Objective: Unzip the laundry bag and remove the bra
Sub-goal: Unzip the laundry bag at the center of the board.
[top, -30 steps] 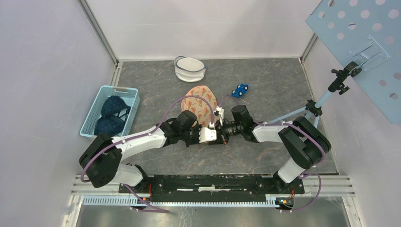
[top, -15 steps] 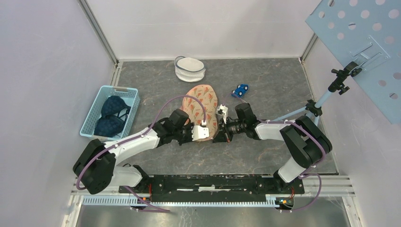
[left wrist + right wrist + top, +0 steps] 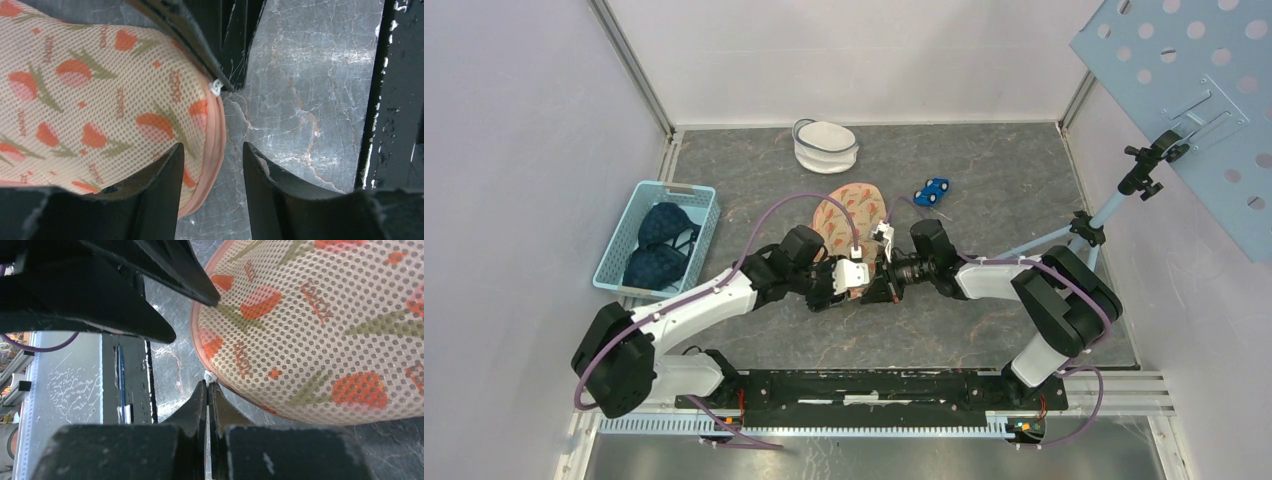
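So the peach mesh laundry bag with the red tulip print sits mid-frame in the top view, its front end held up off the grey marble-look tabletop. It looks feather-light and floppy, so I'd bet it just drags along if you tug the zip without pinning it. The right gripper is pinched tight on the small white zipper pull at the pink zipper seam. The left gripper has its jaws partly apart, straddling that seam just below the pull, a decent spot to clamp.

Marbled table: laundry bag centre, blue basket left, white pouch, toy car.
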